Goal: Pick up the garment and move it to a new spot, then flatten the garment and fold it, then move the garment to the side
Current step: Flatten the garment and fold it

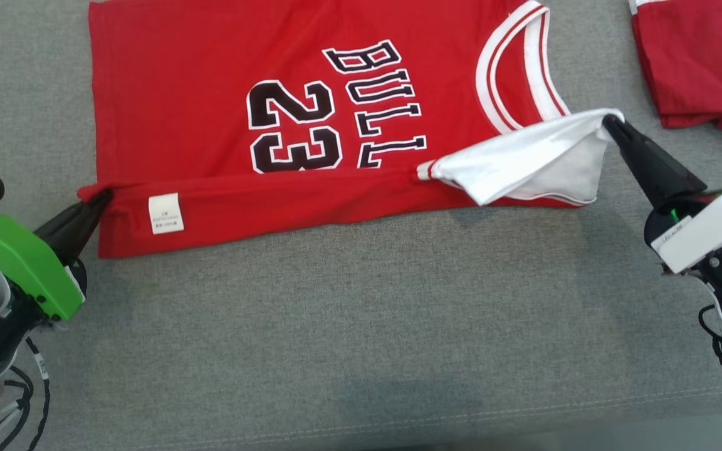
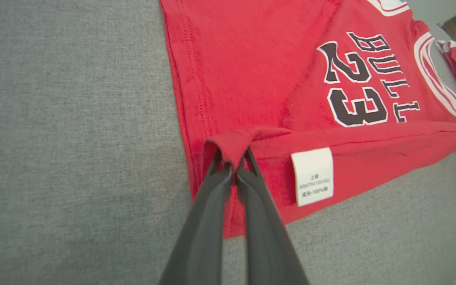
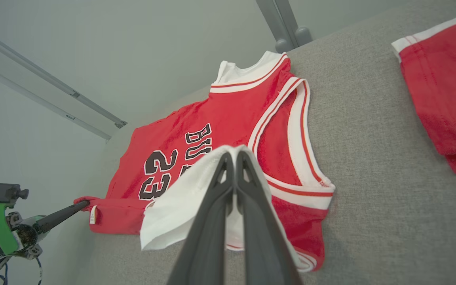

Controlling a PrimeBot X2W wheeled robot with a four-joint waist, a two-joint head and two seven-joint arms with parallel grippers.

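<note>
Two grippers reach over the grey cushion (image 1: 336, 326), both clamped on cloth. Left gripper (image 1: 101, 199) pinches the hem corner of the red jersey (image 1: 210, 94), just beside its white care label (image 1: 166, 213). The right gripper (image 1: 609, 123) pinches the white-lined shoulder, raised and turned over. The jersey lies flat otherwise, near edge folded over, number side up. Second red garment (image 1: 693, 56) lies far right, apart from it.
</note>
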